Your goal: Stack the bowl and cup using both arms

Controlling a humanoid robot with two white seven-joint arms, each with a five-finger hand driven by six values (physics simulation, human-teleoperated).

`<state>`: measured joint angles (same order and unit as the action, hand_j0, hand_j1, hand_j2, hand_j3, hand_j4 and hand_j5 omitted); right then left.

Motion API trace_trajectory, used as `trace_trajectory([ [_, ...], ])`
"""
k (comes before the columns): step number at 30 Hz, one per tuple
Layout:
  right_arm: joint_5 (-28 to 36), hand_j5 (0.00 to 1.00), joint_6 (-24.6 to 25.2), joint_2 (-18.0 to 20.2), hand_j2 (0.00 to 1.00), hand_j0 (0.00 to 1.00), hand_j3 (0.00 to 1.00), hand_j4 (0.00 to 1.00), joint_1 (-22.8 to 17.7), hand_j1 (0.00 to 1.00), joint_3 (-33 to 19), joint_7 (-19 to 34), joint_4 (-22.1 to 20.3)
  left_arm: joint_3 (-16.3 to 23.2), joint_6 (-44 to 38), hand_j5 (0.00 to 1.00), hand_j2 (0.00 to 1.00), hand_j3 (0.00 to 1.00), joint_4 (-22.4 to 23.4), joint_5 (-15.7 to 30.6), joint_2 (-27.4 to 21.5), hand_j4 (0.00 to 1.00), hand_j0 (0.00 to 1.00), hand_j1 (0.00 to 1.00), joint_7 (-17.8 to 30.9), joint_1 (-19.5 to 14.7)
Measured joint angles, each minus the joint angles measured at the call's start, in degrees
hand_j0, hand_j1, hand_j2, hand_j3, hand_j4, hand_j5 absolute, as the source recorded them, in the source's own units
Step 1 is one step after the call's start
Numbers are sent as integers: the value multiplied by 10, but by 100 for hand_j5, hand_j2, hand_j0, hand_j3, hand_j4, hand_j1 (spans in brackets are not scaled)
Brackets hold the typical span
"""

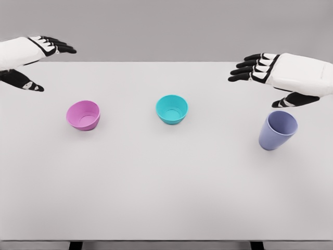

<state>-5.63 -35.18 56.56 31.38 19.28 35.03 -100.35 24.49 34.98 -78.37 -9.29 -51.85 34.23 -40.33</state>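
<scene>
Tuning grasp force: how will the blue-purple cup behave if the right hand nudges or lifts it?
The cup is tall with a narrow base, so it probably tips if pushed near the rim. It looks like thin, rigid, smooth plastic: likely light, possibly slippery. The open right hand hovers above it.

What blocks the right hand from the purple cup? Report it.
Nothing visible does. The right hand hovers open just above and behind the purple cup, with only bare table around it. The teal bowl and pink bowl stand well off to the left.
</scene>
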Motion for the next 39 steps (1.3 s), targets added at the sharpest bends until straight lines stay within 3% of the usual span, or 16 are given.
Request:
trace_trajectory([
  [6, 2, 100, 0, 7, 100, 100, 100, 100, -18, 100, 2, 0, 0, 153, 1, 100, 100, 100, 86, 3, 30, 100, 100, 100, 7, -106],
  [16, 2, 100, 0, 9, 100, 100, 100, 100, -18, 100, 2, 0, 0, 358, 1, 100, 100, 100, 108, 4, 21, 100, 100, 100, 8, -245],
  [21, 2, 100, 0, 15, 100, 100, 100, 100, -17, 100, 2, 0, 0, 418, 2, 100, 100, 100, 108, 4, 20, 100, 100, 100, 8, -252],
  [26, 2, 100, 0, 19, 100, 100, 100, 100, -36, 100, 5, 0, 0, 464, 2, 100, 100, 100, 109, 37, 20, 100, 100, 100, 8, -251],
  [39, 3, 100, 0, 39, 100, 100, 100, 100, -25, 100, 1, 0, 0, 490, 2, 99, 99, 99, 109, 121, 17, 99, 99, 99, 8, -245],
])
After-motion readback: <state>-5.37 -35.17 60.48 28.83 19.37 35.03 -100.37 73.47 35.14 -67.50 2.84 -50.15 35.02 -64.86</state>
